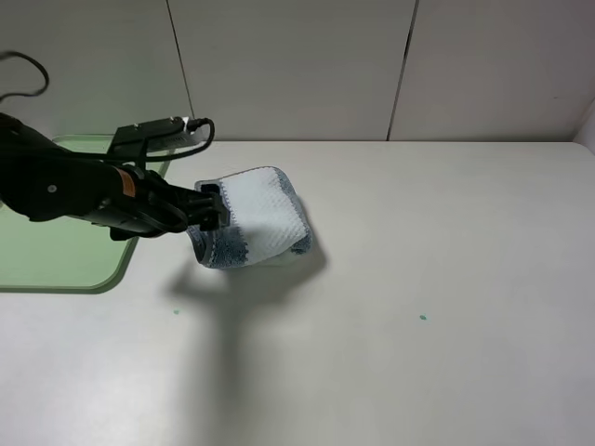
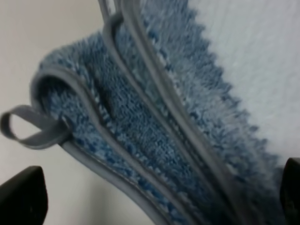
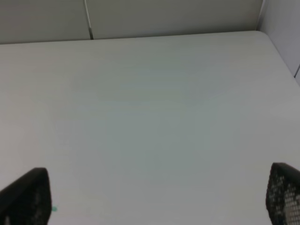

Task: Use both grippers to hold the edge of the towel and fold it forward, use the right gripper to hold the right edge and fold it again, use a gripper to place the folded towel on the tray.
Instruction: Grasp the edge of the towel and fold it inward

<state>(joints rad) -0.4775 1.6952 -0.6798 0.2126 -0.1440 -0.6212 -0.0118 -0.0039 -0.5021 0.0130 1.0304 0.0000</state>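
Placing step: left gripper [image 1: 212, 208], jaws wide, at folded towel [image 1: 260, 223]'s 9 o'clock side; next, close on hems, carry to tray [image 1: 56, 269] at 9 o'clock.

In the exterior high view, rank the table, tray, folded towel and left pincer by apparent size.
1. Table
2. Tray, partly cut off by the frame and hidden by the arm
3. Towel
4. Left pincer, smallest, open at the towel's edge

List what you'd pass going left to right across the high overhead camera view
tray → left gripper → towel → small green speck on the table
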